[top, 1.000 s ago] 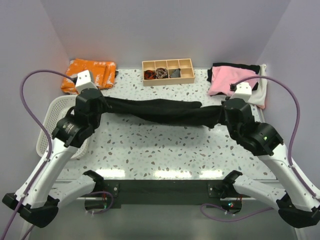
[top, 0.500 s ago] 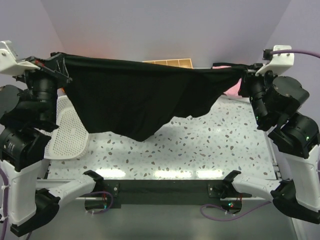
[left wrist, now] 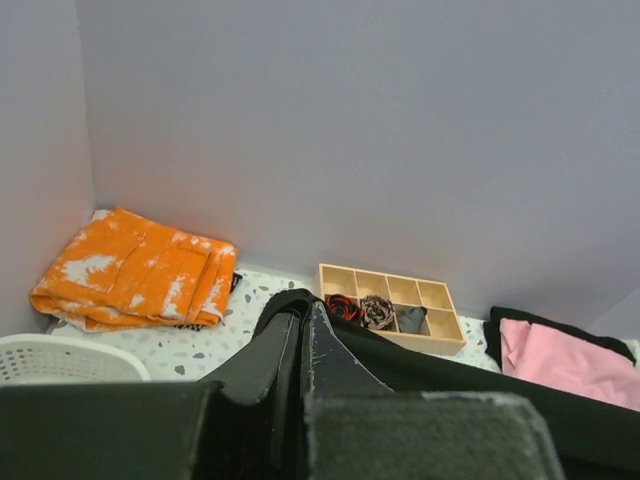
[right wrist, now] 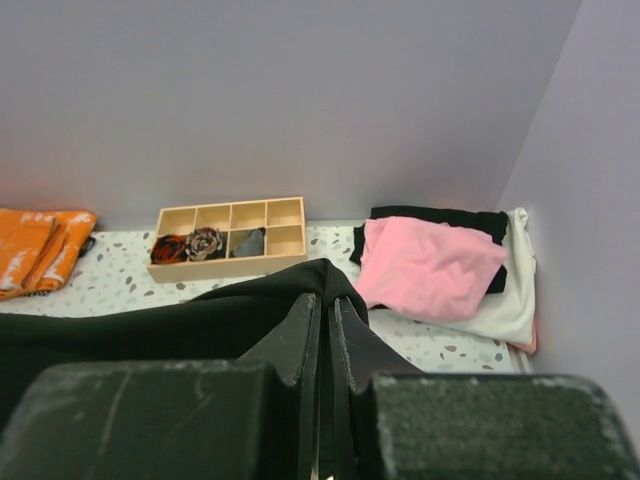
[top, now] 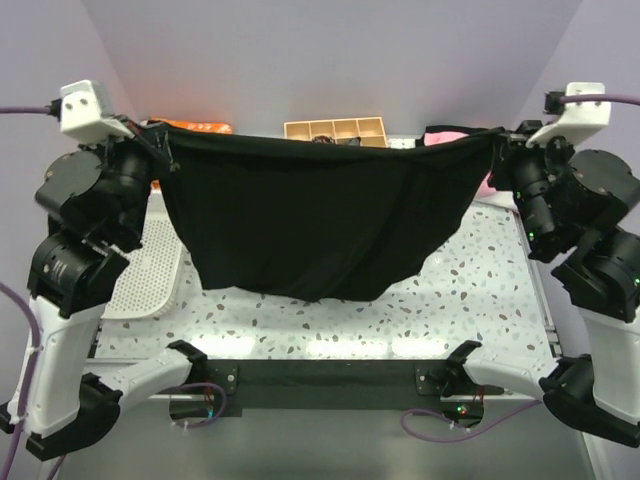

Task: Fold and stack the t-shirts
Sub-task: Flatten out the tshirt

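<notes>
A large plain black t-shirt point(top: 320, 215) hangs spread above the table, stretched between both raised arms. My left gripper point(top: 160, 140) is shut on its left top corner; the pinched black cloth point(left wrist: 290, 305) wraps over the fingertips in the left wrist view. My right gripper point(top: 497, 148) is shut on the right top corner, where the cloth point(right wrist: 330, 275) folds over the tips. Its lower hem sags toward the near tabletop. A pile of pink point(right wrist: 430, 265), black point(right wrist: 440, 216) and white point(right wrist: 505, 300) t-shirts lies at the back right corner.
An orange patterned cloth point(left wrist: 135, 270) lies at the back left. A wooden compartment box point(left wrist: 392, 308) with small rolled fabric pieces stands at the back middle. A white perforated basket point(top: 140, 280) sits at the left edge. Grey walls close in on three sides.
Both arms lifted the black t-shirt from hanging bunched low over the table until it hangs spread in the air. Since half a second ago the grippers came slightly inward and lower, and the hem evened out.
</notes>
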You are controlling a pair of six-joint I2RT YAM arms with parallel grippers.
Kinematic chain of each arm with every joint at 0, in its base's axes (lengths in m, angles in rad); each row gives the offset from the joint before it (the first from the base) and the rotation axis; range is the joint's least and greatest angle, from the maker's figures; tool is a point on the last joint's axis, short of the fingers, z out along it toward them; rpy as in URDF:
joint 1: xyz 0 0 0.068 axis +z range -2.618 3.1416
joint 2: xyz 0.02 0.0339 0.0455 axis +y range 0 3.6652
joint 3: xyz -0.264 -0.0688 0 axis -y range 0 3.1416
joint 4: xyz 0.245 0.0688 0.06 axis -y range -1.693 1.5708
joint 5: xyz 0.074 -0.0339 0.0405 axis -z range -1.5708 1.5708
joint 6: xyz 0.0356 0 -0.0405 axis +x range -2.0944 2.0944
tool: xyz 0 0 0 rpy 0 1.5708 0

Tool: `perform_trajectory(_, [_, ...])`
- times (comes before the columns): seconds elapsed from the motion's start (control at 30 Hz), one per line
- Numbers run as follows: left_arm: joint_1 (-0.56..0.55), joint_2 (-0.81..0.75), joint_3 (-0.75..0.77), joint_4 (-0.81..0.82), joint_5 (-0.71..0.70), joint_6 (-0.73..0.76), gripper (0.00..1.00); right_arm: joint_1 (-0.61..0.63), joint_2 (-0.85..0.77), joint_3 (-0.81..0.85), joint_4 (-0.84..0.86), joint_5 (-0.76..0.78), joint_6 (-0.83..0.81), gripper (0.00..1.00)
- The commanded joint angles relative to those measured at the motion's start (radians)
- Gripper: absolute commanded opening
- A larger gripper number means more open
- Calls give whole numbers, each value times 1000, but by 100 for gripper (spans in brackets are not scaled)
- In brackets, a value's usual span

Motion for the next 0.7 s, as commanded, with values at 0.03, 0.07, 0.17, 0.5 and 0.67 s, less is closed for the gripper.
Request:
perform_trajectory(0.03, [7,-133,8,56,-56,11,1,0,-63,24,-34,-7,20,0])
perform_trajectory(0.07, [7,-119,3,46,-61,12,2,0,-57,22,-41,-1,24,0])
perform_trajectory(0.17, [7,-55,5,-1,-35,-12,2,0,-25,16,-49,34,35,0])
perform_trajectory(0.5, [8,211,-81,106,-1,-23,3,-4,145,-98,217,155,-103,0])
perform_trajectory(0.67, [68,402,59,157,68,8,2,-51,324,14,354,159,-218,0])
